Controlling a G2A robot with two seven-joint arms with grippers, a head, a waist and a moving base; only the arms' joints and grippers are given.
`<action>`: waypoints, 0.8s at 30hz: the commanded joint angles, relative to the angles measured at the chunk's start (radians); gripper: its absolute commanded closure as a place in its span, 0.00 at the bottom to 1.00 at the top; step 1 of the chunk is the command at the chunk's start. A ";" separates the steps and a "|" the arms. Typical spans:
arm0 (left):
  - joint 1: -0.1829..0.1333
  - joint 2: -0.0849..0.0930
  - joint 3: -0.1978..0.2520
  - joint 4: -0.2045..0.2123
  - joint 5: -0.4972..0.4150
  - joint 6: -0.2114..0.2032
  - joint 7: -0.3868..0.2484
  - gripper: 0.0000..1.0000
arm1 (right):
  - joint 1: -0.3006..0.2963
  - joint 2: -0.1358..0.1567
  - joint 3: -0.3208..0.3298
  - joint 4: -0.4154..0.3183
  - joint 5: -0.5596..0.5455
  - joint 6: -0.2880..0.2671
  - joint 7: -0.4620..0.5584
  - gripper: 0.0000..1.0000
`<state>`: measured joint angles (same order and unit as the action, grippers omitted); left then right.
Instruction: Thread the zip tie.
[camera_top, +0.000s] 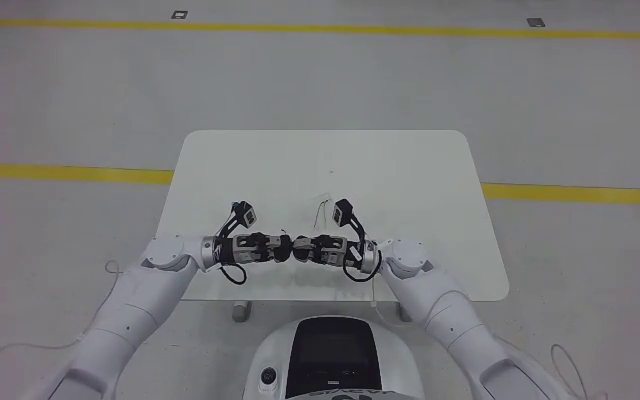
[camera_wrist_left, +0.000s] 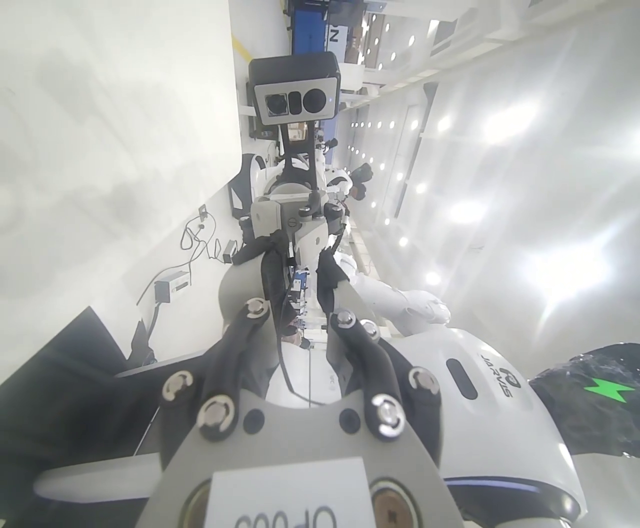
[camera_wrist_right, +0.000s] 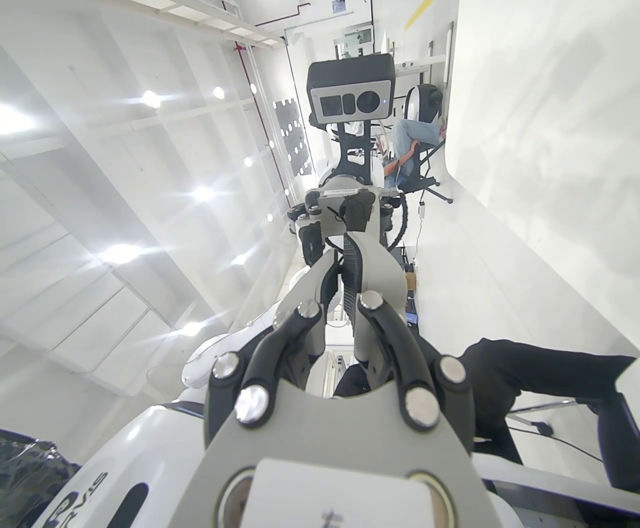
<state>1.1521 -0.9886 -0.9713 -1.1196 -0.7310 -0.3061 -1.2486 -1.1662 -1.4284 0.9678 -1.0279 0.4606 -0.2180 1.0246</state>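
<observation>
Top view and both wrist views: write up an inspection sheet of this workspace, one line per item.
surface: white table with rounded corners.
job's things: thin dark strands lie on the table just beyond the pincers; too small to tell whether they are the zip tie.
clutter: nothing seen.
pincers: left pincer and right pincer meet tip to tip over the table's near middle; open or shut cannot be told.
cables: black cable loops at both wrists; a thin cable on the floor.
surroundings: grey floor, yellow lines, two small dark floor plates.
</observation>
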 joint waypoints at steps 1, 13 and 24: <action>0.000 0.000 0.001 0.000 0.000 0.001 0.001 0.89 | 0.001 0.001 -0.001 0.001 0.001 -0.001 0.000 1.00; -0.005 -0.002 0.007 0.007 0.001 0.004 0.001 0.92 | 0.003 0.004 -0.010 0.000 0.008 -0.002 -0.003 1.00; -0.010 -0.004 0.011 0.015 0.001 0.004 -0.005 1.00 | 0.005 0.007 -0.017 0.001 0.012 -0.002 -0.009 0.99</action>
<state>1.1424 -0.9926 -0.9598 -1.1053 -0.7291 -0.3009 -1.2516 -1.1611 -1.4216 0.9509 -1.0274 0.4725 -0.2196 1.0167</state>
